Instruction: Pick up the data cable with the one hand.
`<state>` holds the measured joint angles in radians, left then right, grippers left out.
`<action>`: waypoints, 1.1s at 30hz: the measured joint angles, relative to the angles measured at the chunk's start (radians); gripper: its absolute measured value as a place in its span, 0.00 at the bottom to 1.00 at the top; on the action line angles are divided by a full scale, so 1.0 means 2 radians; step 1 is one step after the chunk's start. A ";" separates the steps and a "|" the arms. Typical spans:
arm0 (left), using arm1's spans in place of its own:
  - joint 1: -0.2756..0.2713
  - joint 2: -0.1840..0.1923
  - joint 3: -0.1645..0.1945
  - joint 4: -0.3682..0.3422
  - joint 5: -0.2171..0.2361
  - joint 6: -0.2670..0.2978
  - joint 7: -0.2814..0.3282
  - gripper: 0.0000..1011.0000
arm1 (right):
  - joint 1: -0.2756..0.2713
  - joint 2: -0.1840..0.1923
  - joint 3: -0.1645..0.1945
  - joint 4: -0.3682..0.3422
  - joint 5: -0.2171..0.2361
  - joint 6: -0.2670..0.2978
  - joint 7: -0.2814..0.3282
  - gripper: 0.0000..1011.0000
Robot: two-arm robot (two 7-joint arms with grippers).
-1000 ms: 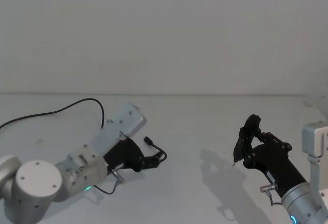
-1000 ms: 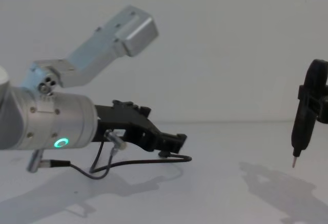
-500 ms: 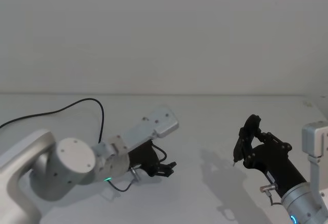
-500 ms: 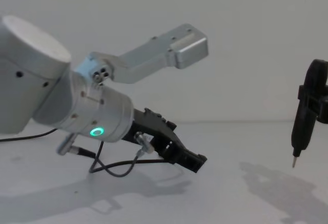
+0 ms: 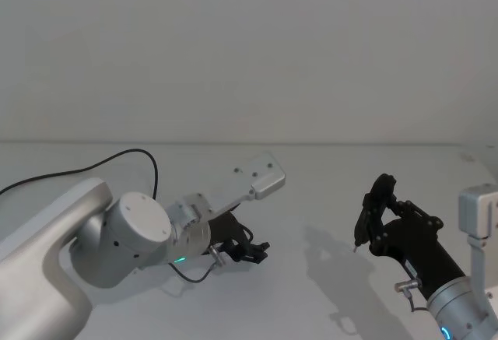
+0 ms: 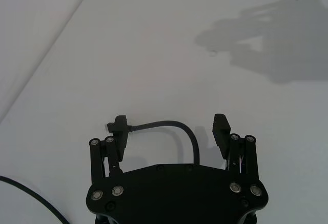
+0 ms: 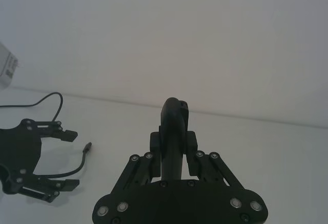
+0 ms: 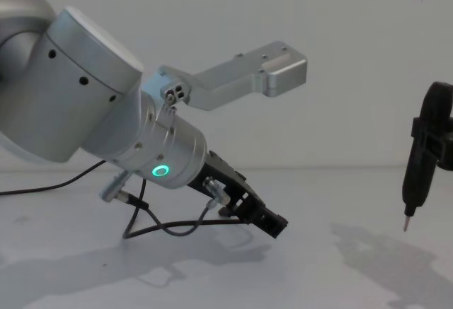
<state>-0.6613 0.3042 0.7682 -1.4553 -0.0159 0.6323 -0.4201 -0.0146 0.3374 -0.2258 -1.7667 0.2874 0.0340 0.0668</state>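
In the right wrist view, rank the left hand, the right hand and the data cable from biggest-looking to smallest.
1. right hand, gripping the pen-like tool: largest, but nearest the camera.
2. left hand, open, farther off.
3. data cable, a thin line by the left hand.

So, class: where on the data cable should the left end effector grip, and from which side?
Likely the curved stretch of the data cable behind its plug, from above: it lies flat on the table, bowed between the left end effector's open fingers.
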 joint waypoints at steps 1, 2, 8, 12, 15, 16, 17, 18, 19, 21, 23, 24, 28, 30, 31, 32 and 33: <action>0.000 -0.003 -0.002 0.002 0.000 0.005 0.002 0.99 | 0.000 0.000 0.000 0.000 0.000 0.000 0.000 0.28; 0.000 -0.004 -0.003 0.003 0.000 0.007 0.003 0.99 | 0.000 0.000 0.000 0.000 0.000 0.000 0.000 0.28; 0.002 -0.011 -0.013 0.008 -0.002 0.020 0.006 0.99 | 0.000 0.000 0.000 0.000 0.000 0.000 0.000 0.28; 0.006 -0.015 -0.021 0.009 -0.007 0.030 0.007 0.99 | 0.000 0.000 0.000 0.000 0.000 0.000 0.000 0.28; 0.009 -0.017 -0.025 0.009 -0.009 0.036 0.007 0.99 | 0.000 0.000 0.000 0.000 0.000 0.000 0.000 0.28; 0.010 -0.017 -0.027 0.009 -0.010 0.038 0.007 0.99 | 0.000 0.000 0.000 0.000 0.000 0.000 0.000 0.28; 0.011 -0.017 -0.028 0.009 -0.011 0.040 0.007 0.99 | 0.000 0.000 0.000 0.000 0.000 0.000 0.000 0.28; 0.012 -0.017 -0.029 0.009 -0.012 0.042 0.007 0.99 | 0.000 0.000 0.000 0.000 0.000 0.000 0.000 0.28; 0.013 -0.018 -0.030 0.009 -0.013 0.044 0.006 0.99 | 0.000 0.000 0.000 0.000 0.000 0.000 0.000 0.28; 0.015 -0.018 -0.032 0.009 -0.014 0.046 0.005 0.99 | 0.000 0.000 0.000 0.000 0.000 0.000 0.000 0.28; 0.018 -0.018 -0.035 0.009 -0.016 0.049 0.003 0.99 | 0.000 0.000 0.000 0.000 0.000 0.000 0.000 0.28; 0.020 -0.018 -0.036 0.008 -0.017 0.051 0.002 0.99 | 0.000 0.000 0.000 0.000 0.000 0.000 0.000 0.28; 0.023 -0.018 -0.038 0.008 -0.018 0.055 0.000 0.97 | 0.000 0.000 0.000 0.000 0.000 0.000 0.000 0.28; 0.024 -0.018 -0.040 0.007 -0.019 0.057 -0.001 0.92 | 0.000 0.000 0.000 0.000 0.000 0.000 0.000 0.28; 0.024 -0.018 -0.040 0.007 -0.019 0.057 -0.001 0.92 | 0.000 0.000 0.000 0.000 0.000 0.000 0.000 0.28; 0.025 -0.018 -0.040 0.007 -0.020 0.057 -0.002 0.90 | 0.000 0.000 0.000 0.000 0.000 0.000 0.000 0.28; 0.026 -0.018 -0.041 0.007 -0.020 0.058 -0.002 0.88 | 0.000 0.000 0.000 0.000 0.000 0.000 0.000 0.28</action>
<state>-0.6102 0.2680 0.6869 -1.4409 -0.0561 0.7483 -0.4245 -0.0147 0.3375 -0.2258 -1.7668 0.2874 0.0339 0.0668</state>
